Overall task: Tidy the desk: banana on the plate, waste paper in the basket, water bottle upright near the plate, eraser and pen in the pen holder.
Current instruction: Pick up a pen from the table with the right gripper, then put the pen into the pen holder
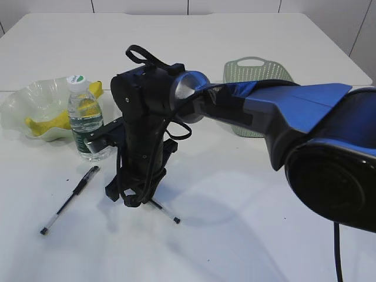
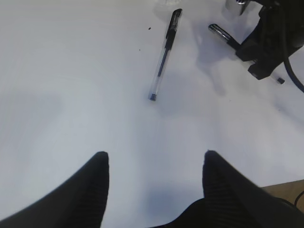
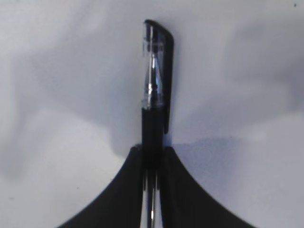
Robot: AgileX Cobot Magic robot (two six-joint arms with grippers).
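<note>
My right gripper [image 1: 134, 201] reaches across to the left of the middle, points down and is shut on a black capped pen [image 1: 167, 214]. In the right wrist view the jaws [image 3: 152, 153] clamp the pen [image 3: 154, 85] at its barrel, low over the table. A second pen [image 1: 67, 200] lies loose to its left and also shows in the left wrist view [image 2: 164, 54]. My left gripper [image 2: 156, 156] is open and empty above bare table in front of that pen. The water bottle [image 1: 85, 117] stands upright beside the plate [image 1: 14, 108], which holds the banana [image 1: 50, 123]. Pen holder, eraser and waste paper are out of view.
A green basket [image 1: 258, 67] stands at the back right, partly behind my right arm. The right gripper and its pen [image 2: 222, 34] show at the upper right of the left wrist view. The table edge is at that view's lower right corner [image 2: 285, 190].
</note>
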